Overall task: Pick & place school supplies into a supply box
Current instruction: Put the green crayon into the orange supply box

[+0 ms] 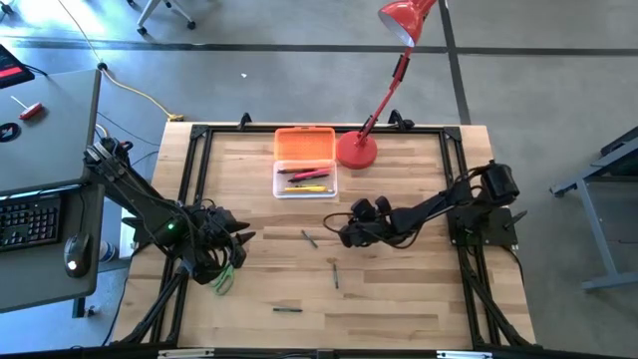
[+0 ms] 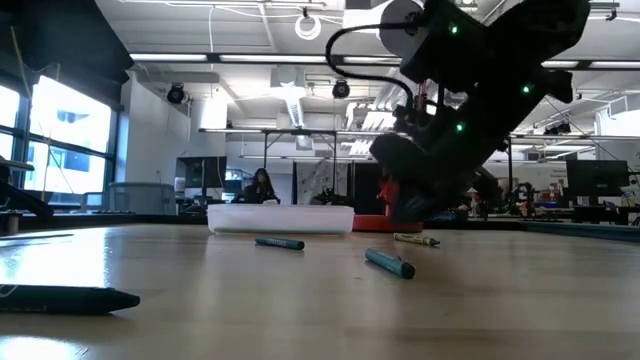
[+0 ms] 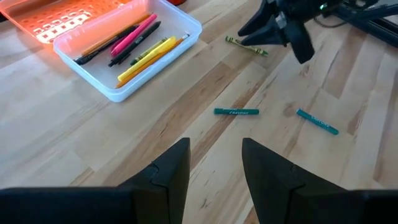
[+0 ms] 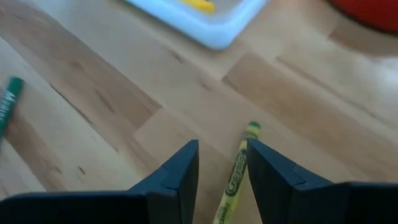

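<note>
The right arm reaches from the table's right edge toward the middle, wrist angled down, and the right gripper (image 1: 344,233) hangs low over the wood with its fingers (image 4: 177,177) parted by a narrow gap. The left arm rests folded at the left edge, where the left gripper (image 1: 242,239) has its fingers (image 3: 171,171) apart too.

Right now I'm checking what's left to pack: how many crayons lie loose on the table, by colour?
teal crayons: 2
yellow-green crayon: 1, below the open right gripper
dark crayon: 1, exact colour unclear
Total: 4
</note>
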